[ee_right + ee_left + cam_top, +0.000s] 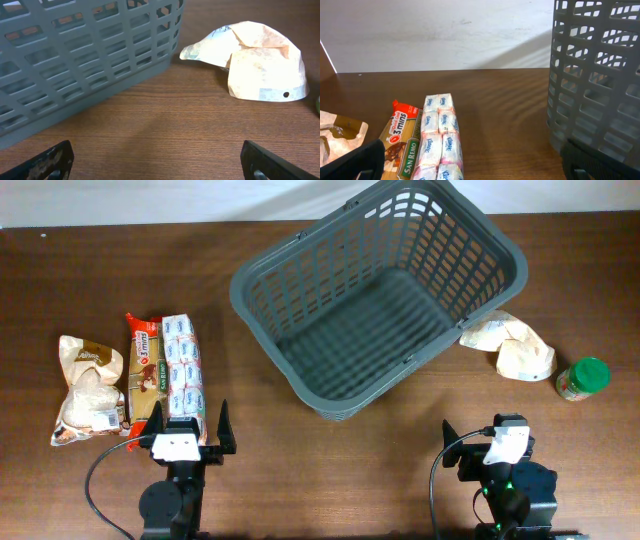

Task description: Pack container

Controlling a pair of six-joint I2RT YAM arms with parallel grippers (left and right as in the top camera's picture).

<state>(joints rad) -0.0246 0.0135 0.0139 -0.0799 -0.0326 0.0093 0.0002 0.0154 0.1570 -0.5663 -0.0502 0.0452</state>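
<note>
The dark grey container [380,290] stands empty at the table's back middle, turned at an angle. It also shows in the left wrist view [597,80] and the right wrist view [85,65]. My left gripper [182,430] is open and empty at the front left, just in front of a tissue multipack [183,365] [440,140] and a San Remo pasta packet [146,370] [400,145]. My right gripper [492,442] is open and empty at the front right, short of a pale paper bag [512,345] [260,62].
A brown-and-white snack bag [85,385] [337,140] lies at the far left. A small green-lidded jar [583,378] stands at the far right. A white wall backs the table.
</note>
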